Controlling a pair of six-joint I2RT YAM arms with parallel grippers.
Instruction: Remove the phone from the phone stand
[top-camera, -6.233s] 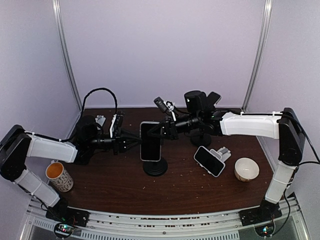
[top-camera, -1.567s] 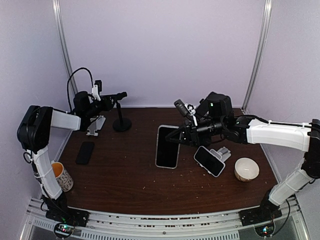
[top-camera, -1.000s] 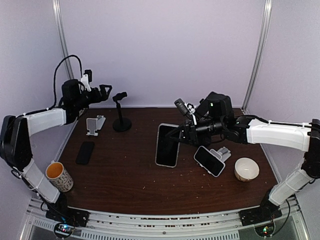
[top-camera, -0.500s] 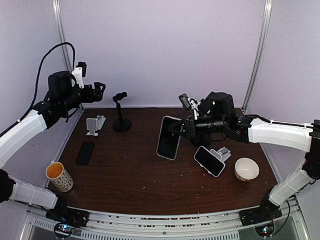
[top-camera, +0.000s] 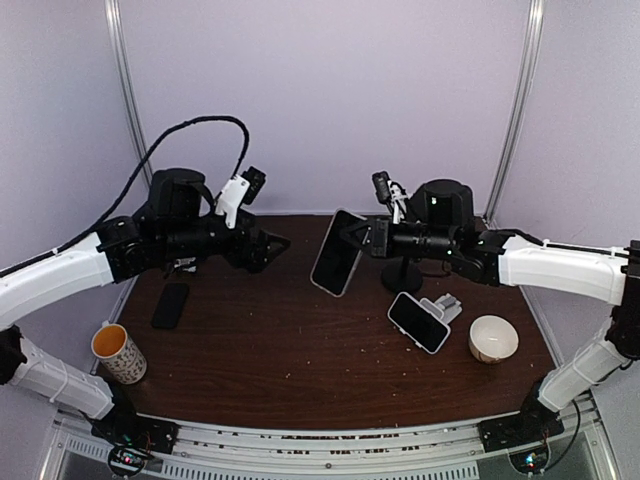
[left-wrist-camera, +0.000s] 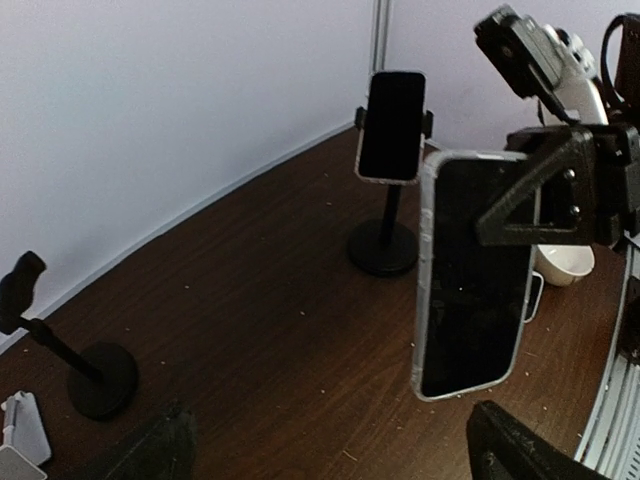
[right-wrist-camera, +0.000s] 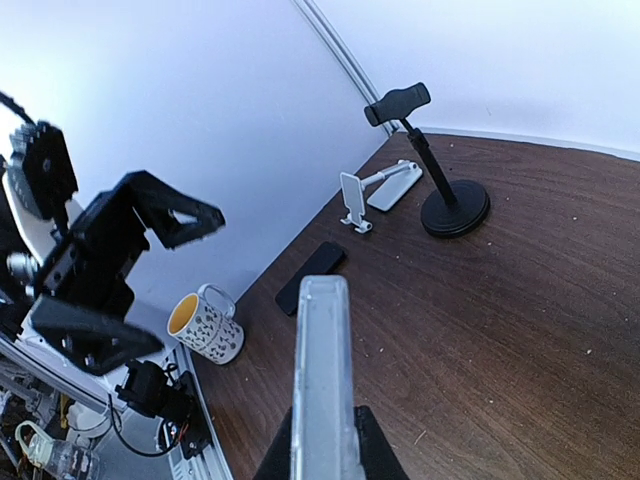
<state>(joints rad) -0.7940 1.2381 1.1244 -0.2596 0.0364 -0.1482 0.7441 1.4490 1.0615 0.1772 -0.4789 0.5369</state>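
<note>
Four phones in all. Of these, the task phone (top-camera: 337, 266) is black w/ a dark blank screen and clear pale-rimmed case. It hangs tilted in the air over the bench (top-camera: 300, 370), centre-back, right jaws clenched on its edge near the top. It's well apart from the empty black phone stand (right-wrist-camera: 455, 212) at back left.

Others: 2nd phone (left-wrist-camera: 391, 125) clamped on a 2nd black stand (left-wrist-camera: 382, 247), 3rd phone (top-camera: 418, 322) leaning on a small white prop (top-camera: 447, 302), 4th phone (top-camera: 171, 305) flat at left. 1 white folding stand (right-wrist-camera: 378, 188), 1 mug (top-camera: 118, 352), 1 bowl (top-camera: 493, 338). Left jaws spread wide, holding nothing.
</note>
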